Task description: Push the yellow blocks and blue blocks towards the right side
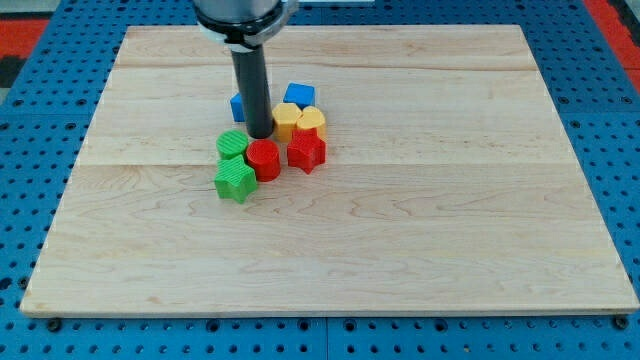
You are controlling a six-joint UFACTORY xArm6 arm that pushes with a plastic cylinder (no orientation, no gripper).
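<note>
My tip [259, 134] stands in the middle of a tight cluster of blocks on the wooden board [400, 230]. A blue block [299, 95] lies just up and right of the tip. A second blue block [238, 106] shows partly behind the rod on its left. Two yellow blocks touch each other right of the tip: one [286, 120] next to the rod, the other, heart-like [311, 121], further right. The tip is close to the left yellow block; I cannot tell if it touches.
A red cylinder [264, 159] and a red star-like block [307, 151] lie just below the yellow ones. A green cylinder [232, 144] and a green star-like block [235, 181] lie below-left of the tip. Blue pegboard [30, 150] surrounds the board.
</note>
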